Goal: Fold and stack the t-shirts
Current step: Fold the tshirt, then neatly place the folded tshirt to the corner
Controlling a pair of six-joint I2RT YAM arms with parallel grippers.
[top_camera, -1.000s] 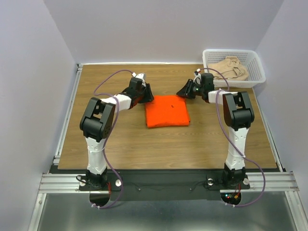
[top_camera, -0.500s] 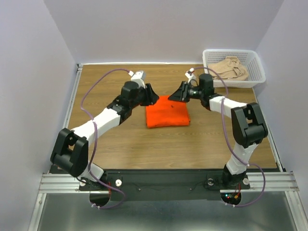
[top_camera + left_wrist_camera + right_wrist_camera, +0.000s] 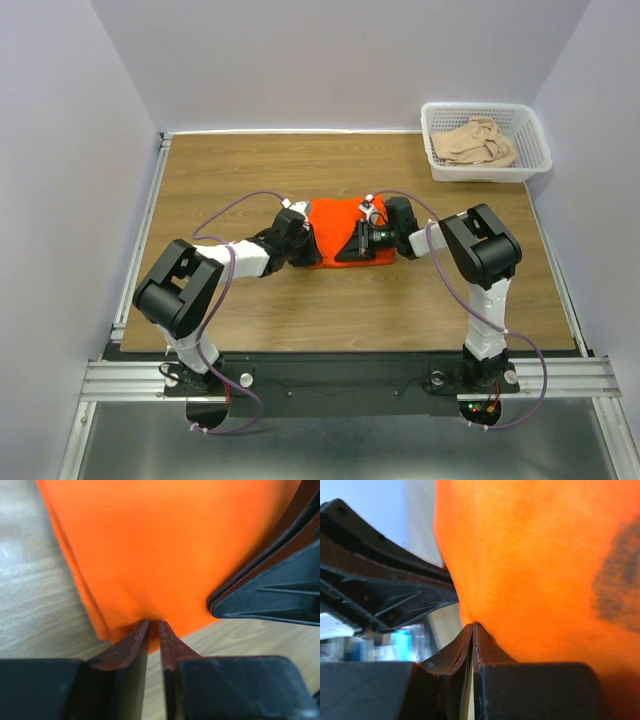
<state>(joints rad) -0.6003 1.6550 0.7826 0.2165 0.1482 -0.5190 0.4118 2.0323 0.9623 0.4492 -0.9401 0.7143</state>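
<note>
The folded bright orange t-shirt (image 3: pixel 338 214) lies mid-table. My left gripper (image 3: pixel 303 243) is at its near left corner, jaws almost closed with orange cloth pinched between them (image 3: pixel 154 626). My right gripper (image 3: pixel 352 246) is at the near edge, just right of the left one, jaws closed with the tips right at the cloth's edge (image 3: pixel 473 626). The shirt fills the left wrist view (image 3: pixel 150 555) and the right wrist view (image 3: pixel 535 570), where it shows a dark smudge. The beige-tan t-shirt (image 3: pixel 477 142) lies crumpled in the basket.
The white lattice basket (image 3: pixel 490 172) stands at the far right corner of the wooden table (image 3: pixel 230 170). Both arms lie low over the table, forearms reaching inward toward each other. Purple cables loop over both arms.
Both grippers were open at the orange shirt's far edge. They have come down to its near edge, close together, and have shut. The shirt lies in the same place.
</note>
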